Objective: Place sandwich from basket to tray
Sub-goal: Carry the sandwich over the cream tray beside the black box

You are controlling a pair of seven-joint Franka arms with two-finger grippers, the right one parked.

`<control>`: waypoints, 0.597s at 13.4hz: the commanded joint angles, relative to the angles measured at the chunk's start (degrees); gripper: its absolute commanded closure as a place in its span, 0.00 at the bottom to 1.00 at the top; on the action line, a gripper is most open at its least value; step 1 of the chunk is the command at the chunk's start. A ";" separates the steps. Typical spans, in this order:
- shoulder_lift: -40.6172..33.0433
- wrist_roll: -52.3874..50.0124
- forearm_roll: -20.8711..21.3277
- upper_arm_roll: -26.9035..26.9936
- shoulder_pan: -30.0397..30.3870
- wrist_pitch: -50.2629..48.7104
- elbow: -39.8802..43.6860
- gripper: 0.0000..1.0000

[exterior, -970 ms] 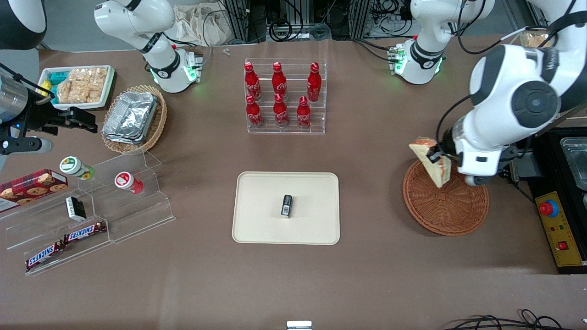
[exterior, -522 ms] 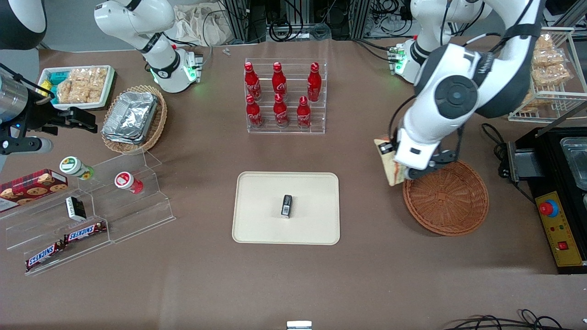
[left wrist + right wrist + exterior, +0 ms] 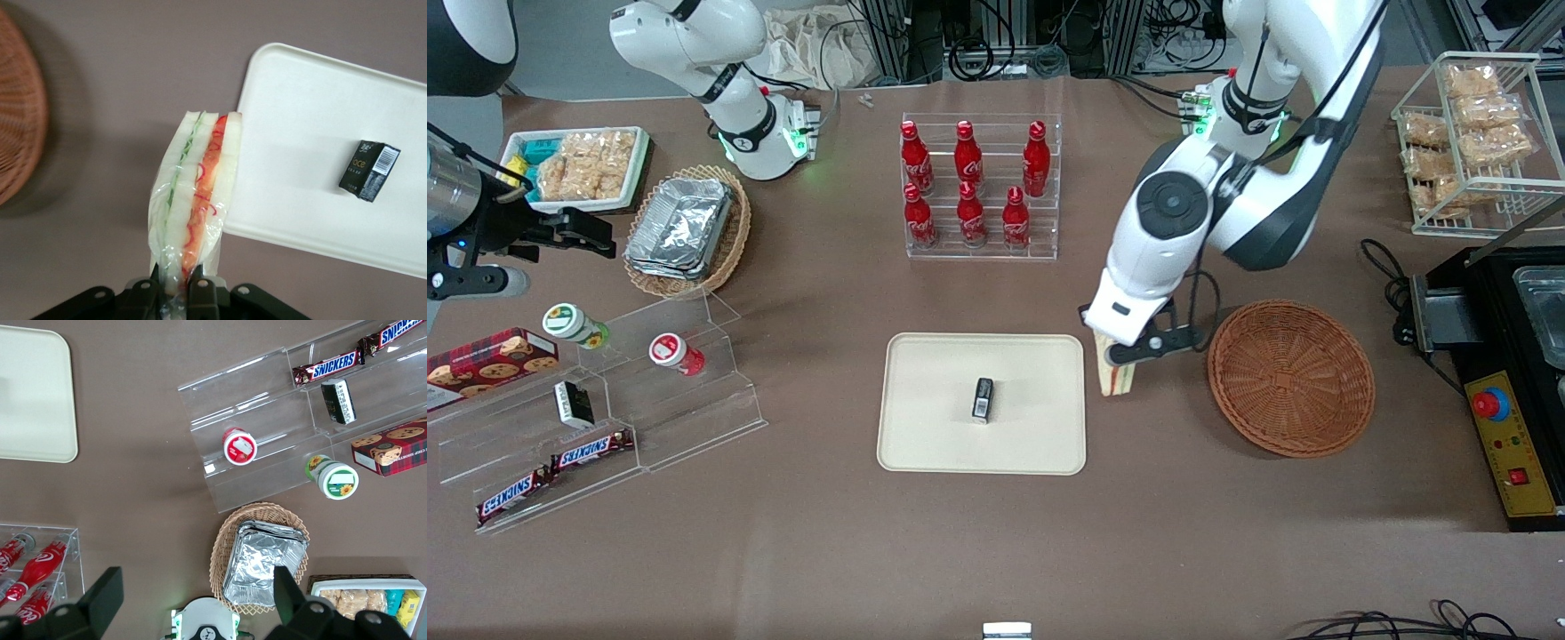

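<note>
The tray (image 3: 934, 444) lies flat just beside the jaws, toward the parked arm's end of the table, with a small dark box (image 3: 983, 398) resting near its middle; the basket (image 3: 1291, 378) sits empty, a little way off from the jaws toward the working arm's end. Between the two hangs the left arm's gripper (image 3: 179, 288), its jaws pinching one end of the wrapped sandwich (image 3: 193, 200), which reaches out from them with its green and orange-red filling edge showing and its free end just over the tray's rim. The carry from basket to tray looks more than half done. The next move, by the look of it, calls for travelling on until the whole wedge is over bare tray clear of the box, then lowering and letting go
</note>
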 commanded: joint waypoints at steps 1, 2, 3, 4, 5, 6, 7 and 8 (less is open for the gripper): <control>5.93 -1.20 3.77 0.07 -1.91 2.60 4.48 1.00; 8.04 -1.11 3.69 0.07 -1.91 3.05 6.50 1.00; 10.15 -0.93 3.69 0.07 -2.00 3.14 8.43 1.00; 11.73 -0.58 4.56 0.07 -2.17 3.14 9.76 0.95; 13.49 -0.84 6.22 0.07 -2.87 3.40 10.38 0.95; 14.72 -1.19 7.02 0.07 -3.40 4.88 10.82 0.95; 15.52 -1.28 7.20 0.07 -3.49 6.37 10.82 0.95; 16.14 -1.20 6.85 0.07 -3.49 7.61 10.82 0.96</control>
